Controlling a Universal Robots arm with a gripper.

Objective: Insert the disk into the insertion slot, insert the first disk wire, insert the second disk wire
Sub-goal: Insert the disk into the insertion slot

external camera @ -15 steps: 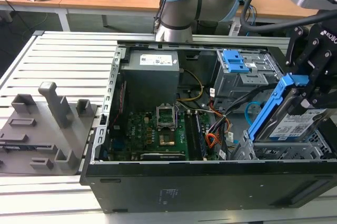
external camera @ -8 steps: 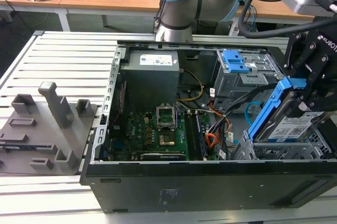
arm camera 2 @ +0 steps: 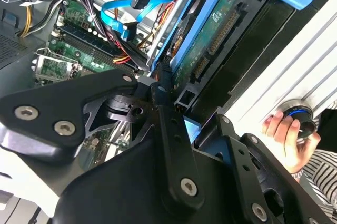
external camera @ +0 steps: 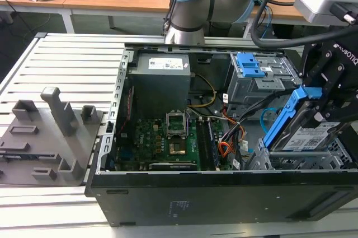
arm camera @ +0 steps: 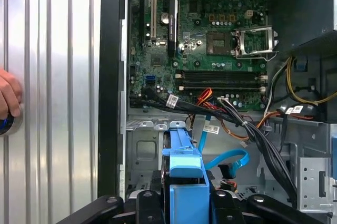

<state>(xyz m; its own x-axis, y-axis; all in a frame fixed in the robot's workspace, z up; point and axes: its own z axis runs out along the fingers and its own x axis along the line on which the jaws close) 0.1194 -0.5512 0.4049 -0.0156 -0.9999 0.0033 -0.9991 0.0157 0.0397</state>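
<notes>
My gripper [external camera: 320,110] is shut on the disk [external camera: 306,136], a silver drive with a white label in a bright blue frame [external camera: 281,121]. I hold it tilted, its lower end at the mouth of the insertion slot [external camera: 291,163], the silver perforated cage at the case's corner on the exterior view's right. In the second wrist view the black fingers [arm camera 2: 164,109] clamp the disk [arm camera 2: 210,39], green board side showing. The second disk wire [arm camera: 231,158], a light-blue looped cable, lies loose beside the blue frame [arm camera: 181,165]. The first disk wire [arm camera: 230,126], an orange-red-black bundle, hangs free near the motherboard.
The open black computer case [external camera: 224,199] lies on a slatted metal table [external camera: 67,59]. A taller grey bay with a blue latch [external camera: 250,65] stands behind the cage. Grey fixtures [external camera: 50,131] sit on the exterior view's left. A hand [arm camera 2: 284,135] rests on a round knob on the table.
</notes>
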